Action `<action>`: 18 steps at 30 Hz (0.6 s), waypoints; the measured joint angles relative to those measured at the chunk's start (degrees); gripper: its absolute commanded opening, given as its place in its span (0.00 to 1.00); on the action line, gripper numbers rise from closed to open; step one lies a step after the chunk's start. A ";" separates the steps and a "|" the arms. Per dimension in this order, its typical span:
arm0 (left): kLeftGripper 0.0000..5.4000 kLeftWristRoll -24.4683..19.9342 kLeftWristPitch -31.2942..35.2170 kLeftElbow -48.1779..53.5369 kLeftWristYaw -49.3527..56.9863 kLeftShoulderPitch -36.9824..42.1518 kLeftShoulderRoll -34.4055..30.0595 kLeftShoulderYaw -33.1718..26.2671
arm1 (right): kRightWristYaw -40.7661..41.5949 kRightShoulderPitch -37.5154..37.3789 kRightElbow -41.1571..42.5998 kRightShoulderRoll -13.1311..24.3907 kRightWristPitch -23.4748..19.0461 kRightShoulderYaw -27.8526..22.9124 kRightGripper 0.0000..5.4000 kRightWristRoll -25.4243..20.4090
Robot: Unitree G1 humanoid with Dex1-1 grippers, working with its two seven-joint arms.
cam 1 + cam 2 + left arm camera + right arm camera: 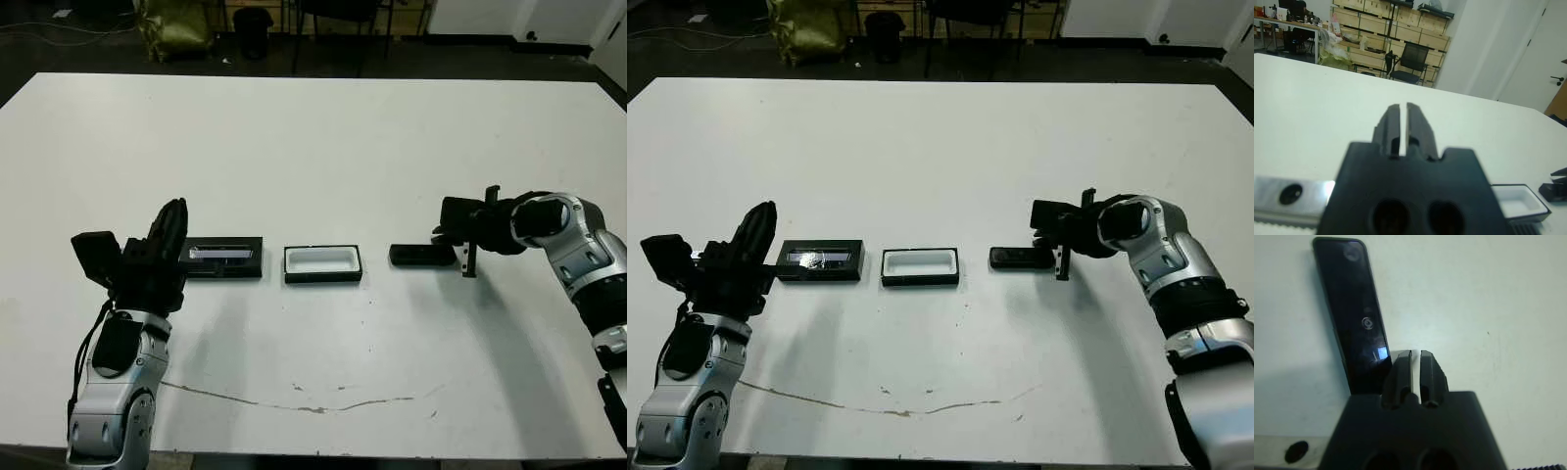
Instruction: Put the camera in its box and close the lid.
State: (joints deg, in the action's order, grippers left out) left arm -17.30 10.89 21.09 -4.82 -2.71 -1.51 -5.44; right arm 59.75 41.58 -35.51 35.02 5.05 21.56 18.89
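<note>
The camera [421, 256] lies flat on the white table, right of the box [322, 264], a shallow black tray with a white lining. Left of the box lies the lid [225, 257], flat and black with a silvery strip. My right gripper [468, 268] points down at the table just off the camera's right end, shut and holding nothing. In the right wrist view the camera's glossy face [1359, 318] runs alongside the fingers [1403, 369]. My left gripper [173, 212] is shut and empty, hovering beside the lid's left end. The box [1520, 199] also shows in the left wrist view.
A thin dark scratch [294, 405] runs across the table near its front edge. Beyond the far edge are chair legs [328, 29] and a yellow-green bag [176, 24]. Shelves of cardboard boxes [1376, 24] stand behind the table.
</note>
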 measured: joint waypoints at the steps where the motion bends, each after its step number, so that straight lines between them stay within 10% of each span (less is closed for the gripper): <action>1: 0.01 0.00 -0.04 -0.01 -0.03 0.00 0.00 -0.01 | 0.29 -0.26 0.71 0.26 0.00 0.07 0.00 0.01; 18: 0.01 0.00 -0.40 -0.20 -0.25 -0.07 0.00 0.02 | 5.72 -2.67 8.41 2.56 -7.87 -0.19 0.00 -2.04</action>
State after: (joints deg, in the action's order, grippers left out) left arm -17.30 10.50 20.88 -5.07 -2.78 -1.51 -5.42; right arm 65.47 38.91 -27.09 37.58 -2.82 21.38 16.85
